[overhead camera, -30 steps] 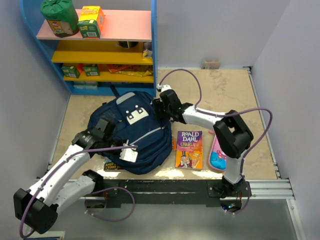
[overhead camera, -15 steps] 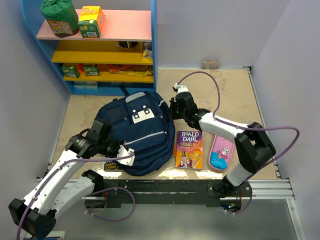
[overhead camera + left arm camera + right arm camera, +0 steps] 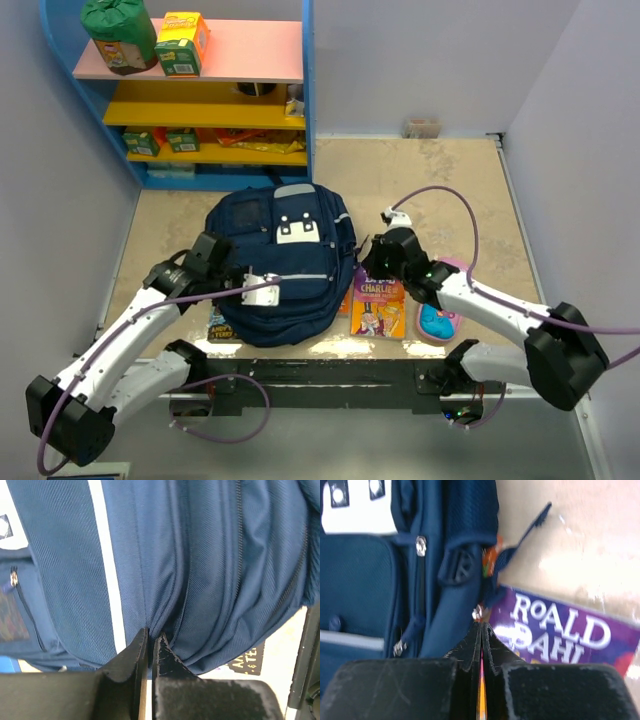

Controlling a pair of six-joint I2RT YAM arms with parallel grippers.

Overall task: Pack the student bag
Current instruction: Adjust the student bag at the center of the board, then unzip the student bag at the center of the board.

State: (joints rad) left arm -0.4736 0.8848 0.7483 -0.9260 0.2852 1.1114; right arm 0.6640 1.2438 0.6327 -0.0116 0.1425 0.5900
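**A:** Where is the bag (image 3: 290, 265), and what has hold of it?

**B:** It lies flat, left of the worktop's middle and nearer the near edge, its white patch towards the far edge. The left gripper (image 3: 150, 642) has its fingers pressed together on a fold of the front fabric. The right gripper (image 3: 481, 627) is at the bag's right side. Its fingers are closed, and a small metal zip pull (image 3: 478, 612) sits right at their tips. I judge it is pinched there, though the pull itself is tiny.

**A:** So which step is this?

**B:** Opening the bag, I would say. Nothing is going in yet, and I see no gap in the top.

**A:** And next?

**B:** The right gripper should draw the pull along its track while the left gripper holds the fabric taut, so the bag doesn't slide or bunch. After that the mouth needs spreading wide enough for a book.

**A:** What is there to pack, counted?

**B:** Two books: the purple book (image 3: 378, 305) just right of the bag, and a second book (image 3: 222, 328) mostly hidden under its near-left corner. There is one pink pencil case (image 3: 437, 322) right of the purple book, partly under the right arm. And there is one bag.
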